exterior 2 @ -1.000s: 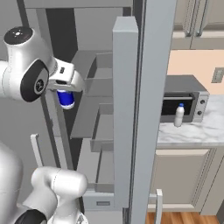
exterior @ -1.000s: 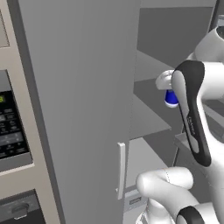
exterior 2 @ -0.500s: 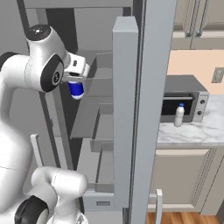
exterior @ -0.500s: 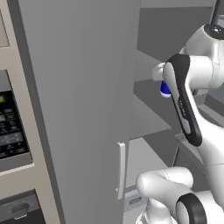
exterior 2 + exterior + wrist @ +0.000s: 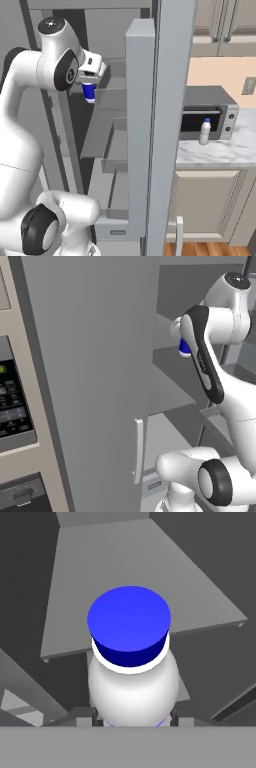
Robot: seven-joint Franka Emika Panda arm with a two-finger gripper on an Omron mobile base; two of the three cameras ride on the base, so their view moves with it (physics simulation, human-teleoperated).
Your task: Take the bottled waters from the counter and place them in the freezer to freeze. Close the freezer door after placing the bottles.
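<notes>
My gripper is shut on a bottled water with a blue label band, held upright inside the freezer. In the left base view the bottle peeks out behind my forearm, beside the open freezer door. From the hand view the blue-capped bottle sits between my fingertips, above a grey shelf. A second, plainer bottled water stands on the marble counter.
A grey toaster oven sits on the counter behind the second bottle. A tall grey door panel with bins stands edge-on between the freezer shelves and the counter. A control panel is left of the freezer door.
The arm has carried the held bottle a little upward and deeper toward the freezer shelves. The grip has stayed shut, and the bottle on the counter has not moved.
</notes>
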